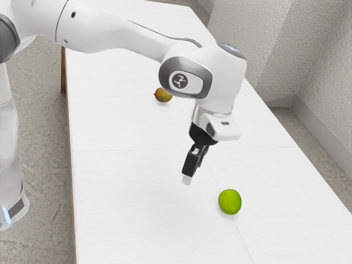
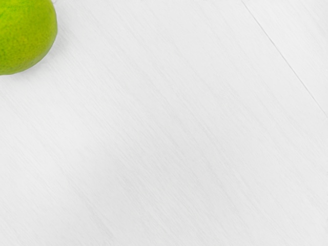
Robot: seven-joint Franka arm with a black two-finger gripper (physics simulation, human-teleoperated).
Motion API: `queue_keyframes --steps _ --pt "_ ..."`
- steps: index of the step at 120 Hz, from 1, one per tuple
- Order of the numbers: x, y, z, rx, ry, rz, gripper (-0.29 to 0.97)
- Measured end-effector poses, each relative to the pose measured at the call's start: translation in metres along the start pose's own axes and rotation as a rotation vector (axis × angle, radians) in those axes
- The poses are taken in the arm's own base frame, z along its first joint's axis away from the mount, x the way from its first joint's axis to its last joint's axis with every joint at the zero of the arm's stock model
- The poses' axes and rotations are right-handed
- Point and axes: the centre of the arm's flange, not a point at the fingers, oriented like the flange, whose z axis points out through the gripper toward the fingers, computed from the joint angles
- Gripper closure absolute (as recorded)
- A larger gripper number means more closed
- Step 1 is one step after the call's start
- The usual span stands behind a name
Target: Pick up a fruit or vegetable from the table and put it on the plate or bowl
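Lime [image 1: 230,201] [image 2: 23,33] bright green, yellowish mottling. Far fruit [image 1: 163,95] orange-brown. Desk [image 1: 126,181] white, faint grain. My gripper [image 1: 188,177] black.

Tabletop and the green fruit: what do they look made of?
Tabletop: probably white painted or laminated wood, matte; faint straight grain streaks, thin seams between boards. Green fruit: citrus-like rind, finely mottled yellow-green, slightly glossy; likely a lime.

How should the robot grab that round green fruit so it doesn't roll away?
Best from straight above, pinching the green fruit across its widest middle. It is round and sits on the flat table with nothing touching it, so a grip at the middle probably stops it slipping out. The tool hangs off toward the exterior view's left, so it would shift over first.
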Motion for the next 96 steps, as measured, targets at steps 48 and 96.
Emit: queue_keyframes --steps 48,96 --pt "0.023 0.006 0.025 0.004 -0.002 -0.002 0.00" --pt "0.033 -0.025 0.037 0.034 -0.003 -0.073 0.00"
